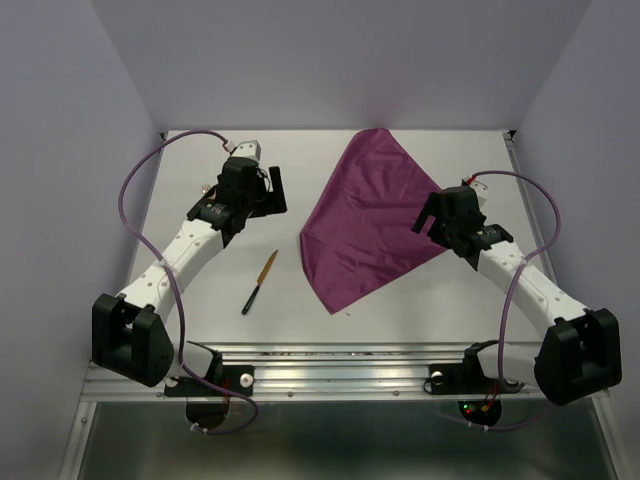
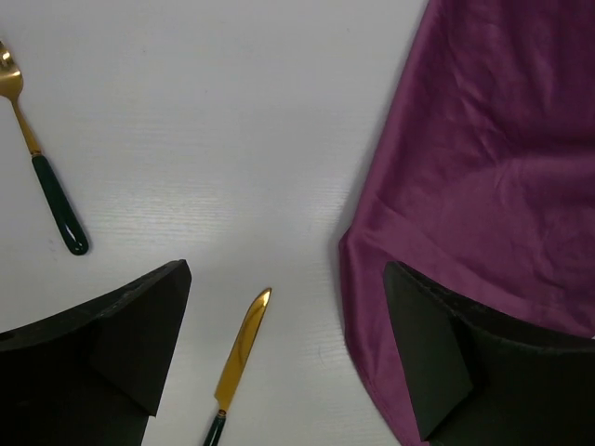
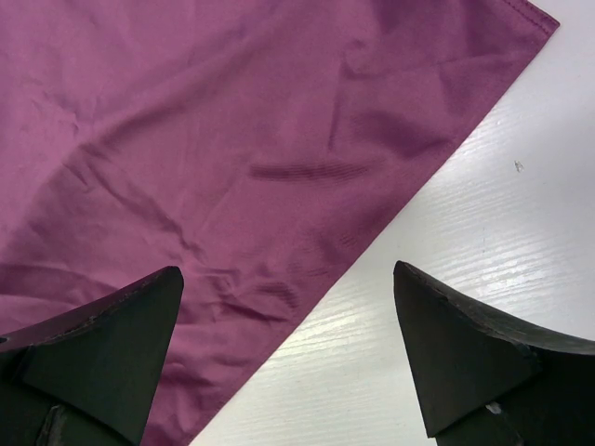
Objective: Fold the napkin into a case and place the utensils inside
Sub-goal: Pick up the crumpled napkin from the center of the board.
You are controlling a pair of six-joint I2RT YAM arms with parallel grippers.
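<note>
The plum-purple square cloth napkin (image 1: 375, 215) lies spread out, the black-handled gold knife (image 1: 259, 282) at its eight o'clock, while the left gripper (image 2: 286, 269) and right gripper (image 3: 287, 269) both gape wide, empty.

Quick headcount, nothing fancy. One purple napkin (image 1: 375, 215), a single cloth. Utensils: two in total, one knife (image 2: 244, 348) and one fork (image 2: 42, 172), both gold with dark handles. Two arms, a left arm (image 1: 190, 250) and a right arm (image 1: 520, 270). One tool on each makes two, left tool (image 2: 286, 269) and right tool (image 3: 288, 269), two fingers apiece. Two purple cables, left cable (image 1: 123, 195) and right cable (image 1: 549, 215). One white bench (image 1: 400, 310).
</note>
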